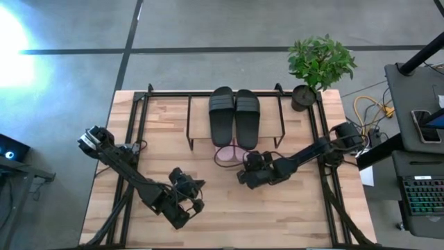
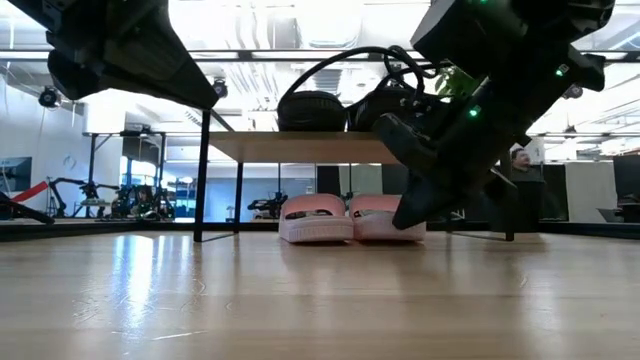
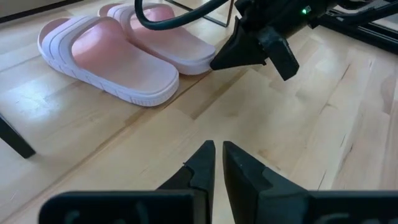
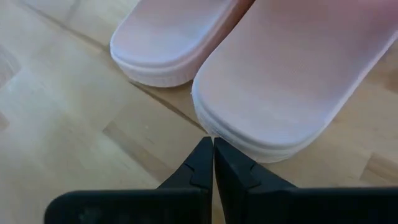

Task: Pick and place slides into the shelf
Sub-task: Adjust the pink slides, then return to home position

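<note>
The right gripper (image 4: 213, 163) is clenched on nothing, its tips touching the heel of one pink slide (image 4: 292, 81). A push here could skew the soft, rounded foam pair under the shelf (image 1: 201, 111). The ribbed black slides (image 1: 234, 114) lie on its smooth wood board. The left gripper (image 3: 217, 167), nearly closed and empty, waits near-left.

Black slides (image 1: 234, 116) on light wood shelf (image 1: 201, 111), pale pink slides (image 2: 350, 217), green plant (image 1: 320, 61)
</note>
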Controlling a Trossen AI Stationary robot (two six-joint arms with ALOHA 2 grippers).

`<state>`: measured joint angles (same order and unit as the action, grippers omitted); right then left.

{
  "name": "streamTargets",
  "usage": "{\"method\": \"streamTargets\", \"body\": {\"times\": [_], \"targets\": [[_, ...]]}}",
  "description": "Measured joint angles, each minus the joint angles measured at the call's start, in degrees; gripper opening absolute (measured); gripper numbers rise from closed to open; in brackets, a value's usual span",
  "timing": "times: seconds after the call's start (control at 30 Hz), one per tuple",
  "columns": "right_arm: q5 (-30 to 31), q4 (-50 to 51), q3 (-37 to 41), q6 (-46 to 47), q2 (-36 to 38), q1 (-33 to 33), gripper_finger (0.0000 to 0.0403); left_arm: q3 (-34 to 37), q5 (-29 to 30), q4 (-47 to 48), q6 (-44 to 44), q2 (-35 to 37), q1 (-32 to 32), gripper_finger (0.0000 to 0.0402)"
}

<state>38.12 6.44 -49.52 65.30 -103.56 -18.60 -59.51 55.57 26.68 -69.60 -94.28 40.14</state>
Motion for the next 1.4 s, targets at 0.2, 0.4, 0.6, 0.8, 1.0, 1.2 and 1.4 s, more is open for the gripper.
{"method": "streamTargets", "body": {"times": [0.2,0.4,0.6,0.8,1.0,1.2,1.4], "targets": [[-3.45,-1.08,0.02,0.02,2.19,-2.73,0.0009,-0.09,-0.03,-0.69,-0.13,0.0,0.0,0.0017],[-11.2,-3.99,0.02,-4.68,12.86,-8.08,0.0009,0.34,-3.21,-7.64,2.38,2.04,-0.66,0.0017],[-21.64,-11.63,-0.08,-21.46,22.62,-7.29,0.0009,4.85,-23.82,-37.95,36.21,9.4,-9.34,0.0017],[-25.59,-9.43,-6.21,-32.89,24.48,-0.61,0.0009,8.35,-44.24,-55.52,49.43,18.06,-20.9,0.0017],[-24.01,13.67,-17.72,-45.51,29.54,4.14,0.0009,13.81,-44.61,-48.26,52.46,34.97,-25.79,0.0017],[0.43,43.77,-29.61,-33.61,33.4,4.87,0.0009,25.18,-44.31,-47.34,52.09,51.15,-28.8,0.0017],[5.86,44.96,-31.65,-35.98,36.34,1.19,0.0009,36.34,-44.6,-49.82,51.91,63.12,-30.42,0.0017]]}}
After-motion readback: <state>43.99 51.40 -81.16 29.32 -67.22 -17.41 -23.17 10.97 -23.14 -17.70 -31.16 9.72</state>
